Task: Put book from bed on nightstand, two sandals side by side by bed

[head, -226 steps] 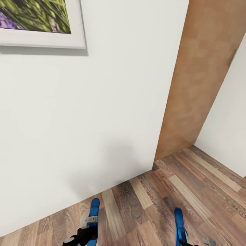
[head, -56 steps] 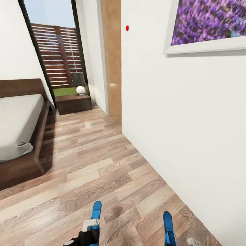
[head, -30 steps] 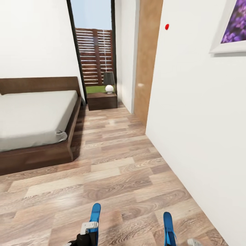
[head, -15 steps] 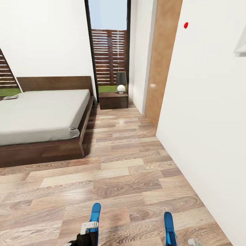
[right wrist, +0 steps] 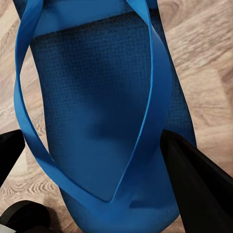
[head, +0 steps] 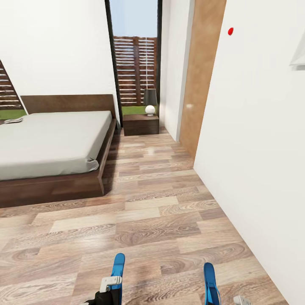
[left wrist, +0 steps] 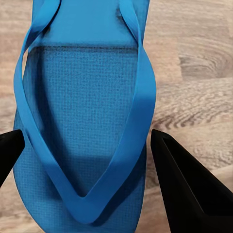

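Each gripper carries one bright blue sandal above the wooden floor. In the head view the left sandal (head: 118, 269) sticks out ahead of my left gripper (head: 109, 287), and the right sandal (head: 209, 279) ahead of my right gripper (head: 237, 300). The left wrist view has the left gripper (left wrist: 82, 141) shut on its sandal (left wrist: 87, 97); the right gripper (right wrist: 92, 136) is likewise shut on its sandal (right wrist: 102, 97). The bed (head: 51, 140) lies ahead at the left. A nightstand (head: 140, 123) with a lamp (head: 149, 101) stands beyond it. A small pale thing (head: 13, 120) lies by the bed's far-left corner; I cannot tell if it is the book.
A white wall (head: 262, 140) runs close along my right, with a wooden door panel (head: 203, 76) further ahead. An open strip of wood floor (head: 144, 199) leads between the bed and the wall toward the nightstand. A tall window (head: 135, 63) rises behind it.
The view swung from a blank wall round to the bedroom, bringing the bed and nightstand into sight; in the last half second it stayed still. Both sandals remain held.
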Robot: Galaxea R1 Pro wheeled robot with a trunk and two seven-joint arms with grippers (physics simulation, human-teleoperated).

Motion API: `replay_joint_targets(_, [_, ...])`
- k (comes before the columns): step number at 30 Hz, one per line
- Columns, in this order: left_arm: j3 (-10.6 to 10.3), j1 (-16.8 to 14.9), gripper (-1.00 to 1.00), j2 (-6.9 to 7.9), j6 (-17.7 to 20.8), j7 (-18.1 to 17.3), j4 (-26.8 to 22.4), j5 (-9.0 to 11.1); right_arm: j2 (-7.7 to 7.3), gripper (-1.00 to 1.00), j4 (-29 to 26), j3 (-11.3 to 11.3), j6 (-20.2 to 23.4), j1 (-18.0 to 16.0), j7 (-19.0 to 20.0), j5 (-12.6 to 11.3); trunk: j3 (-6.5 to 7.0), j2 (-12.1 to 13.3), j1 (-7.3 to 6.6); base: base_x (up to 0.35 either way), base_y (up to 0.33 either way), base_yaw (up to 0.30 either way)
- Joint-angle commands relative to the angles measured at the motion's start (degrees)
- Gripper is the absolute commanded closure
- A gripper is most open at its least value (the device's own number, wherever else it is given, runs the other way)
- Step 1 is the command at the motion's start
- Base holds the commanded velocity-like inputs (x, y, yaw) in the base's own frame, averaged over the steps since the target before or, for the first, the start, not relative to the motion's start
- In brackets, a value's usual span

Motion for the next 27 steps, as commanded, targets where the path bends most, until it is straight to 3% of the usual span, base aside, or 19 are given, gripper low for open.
replay_joint_targets(1, [-0.5, 0.0, 1.0, 0.03, -0.2, 0.0, 0.1, 0.6, 0.0, 1.0, 0.0, -0.4, 0.0, 0.0, 0.2, 0.4, -0.05, 0.0, -0.01, 0.0, 0.0, 0.0])
replay_joint_targets(21, [-0.5, 0.0, 1.0, 0.03, -0.2, 0.0, 0.1, 0.6, -0.02, 1.0, 0.1, -0.4, -0.4, 0.0, 0.1, 0.4, -0.05, 0.0, -0.01, 0.0, 0.0, 0.0])
replay_joint_targets(27, [-0.5, 0.0, 1.0, 0.03, -0.2, 0.0, 0.1, 0.5, 0.0, 1.0, 0.1, -0.4, -0.4, 0.0, 0.0, 0.4, -0.05, 0.0, -0.01, 0.245, 0.0, 0.0])
